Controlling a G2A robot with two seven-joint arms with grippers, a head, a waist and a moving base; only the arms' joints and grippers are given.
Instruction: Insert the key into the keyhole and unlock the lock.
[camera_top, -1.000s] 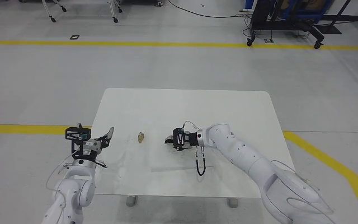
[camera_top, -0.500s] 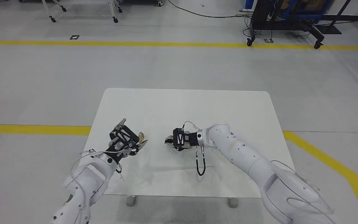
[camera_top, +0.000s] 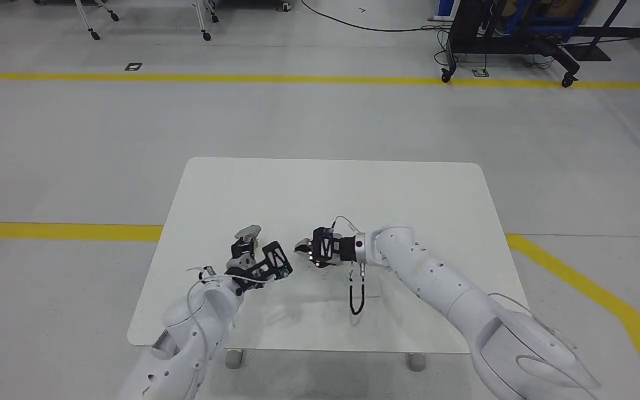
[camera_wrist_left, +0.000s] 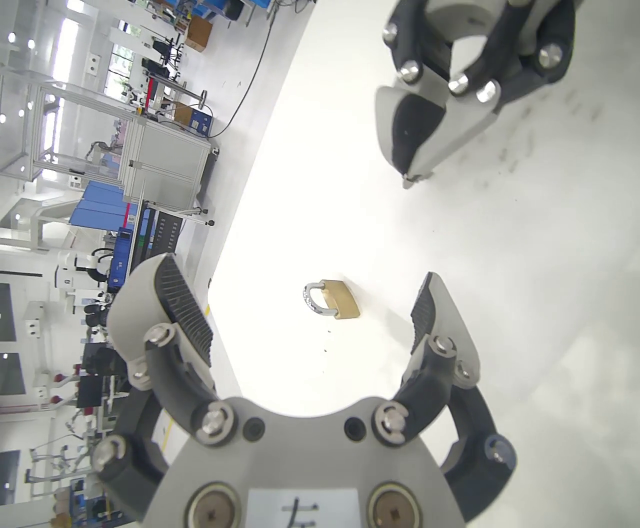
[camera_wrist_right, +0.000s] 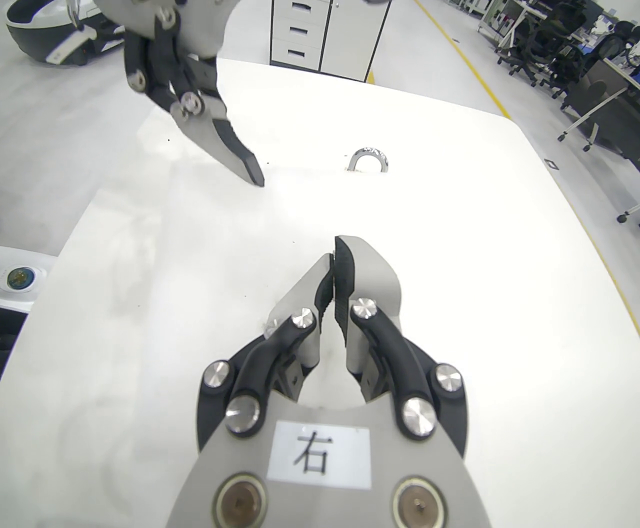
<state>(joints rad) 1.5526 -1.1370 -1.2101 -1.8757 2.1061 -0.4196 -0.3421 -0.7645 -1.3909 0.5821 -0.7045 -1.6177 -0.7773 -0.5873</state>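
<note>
None of the unlocking is done yet: your left fingers (camera_wrist_left: 182, 310) are spread wide over the lock (camera_wrist_left: 336, 300), apart from it, as it stands upright on the counter (camera_wrist_left: 500, 250). Your right fingers (camera_wrist_right: 345, 280), nearby, are pressed together, and you cannot tell whether a key sits between them. Gripping, inserting and turning remain.

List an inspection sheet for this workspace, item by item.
Surface: white table, faint dark specks.
Job's things: brass padlock standing upright on the table; key not made out.
Clutter: nothing seen.
Grippers: left gripper aimed at the padlock, jaws open, not touching it; right gripper close by, jaws shut.
Cables: black cable looped off the right wrist; floor cable beyond the table.
Surroundings: yellow floor lines, dark cart.
</note>
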